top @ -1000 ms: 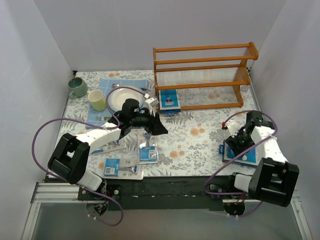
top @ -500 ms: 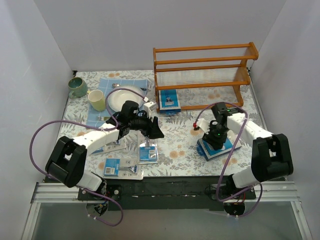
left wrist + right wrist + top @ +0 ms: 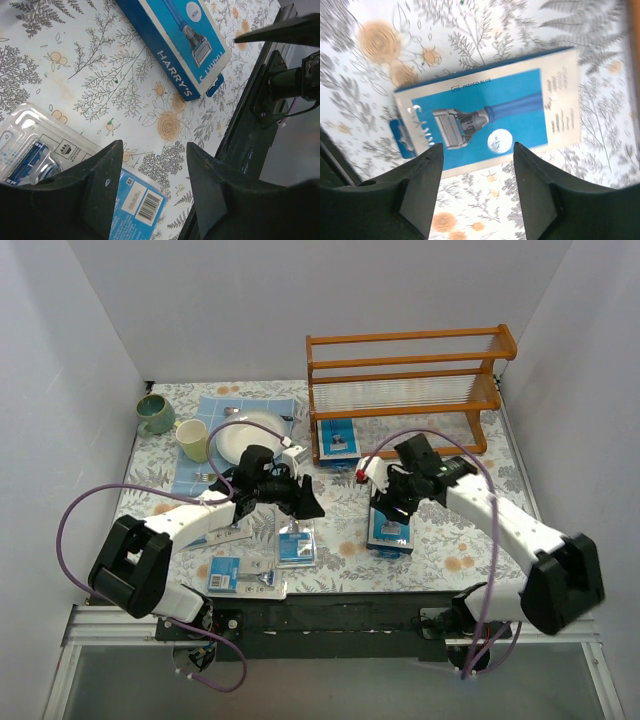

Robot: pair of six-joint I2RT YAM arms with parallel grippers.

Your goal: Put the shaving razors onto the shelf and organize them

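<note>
The orange-brown shelf (image 3: 400,390) stands at the back right, and one razor pack (image 3: 338,443) lies under its lowest tier. My left gripper (image 3: 306,503) is open and empty just above a clear blister razor pack (image 3: 296,546); in the left wrist view the gripper (image 3: 154,147) hangs over that pack (image 3: 30,155). More packs lie at the front left (image 3: 240,575) and under the left arm (image 3: 228,533). My right gripper (image 3: 385,508) is open over a blue boxed razor (image 3: 390,531). The right wrist view shows the gripper (image 3: 477,150) above the box (image 3: 485,120), not touching it. The box also shows in the left wrist view (image 3: 175,45).
A pale cup (image 3: 195,440), a white plate (image 3: 250,435) and a fork (image 3: 210,477) sit on a blue cloth (image 3: 215,405) at the back left, with a green mug just left of the cloth. White walls close in both sides. The table's front edge (image 3: 260,115) is near the left gripper.
The right arm and the blue boxed razor have moved left, from the table's right edge to its middle. The left gripper has shifted slightly towards the front.
</note>
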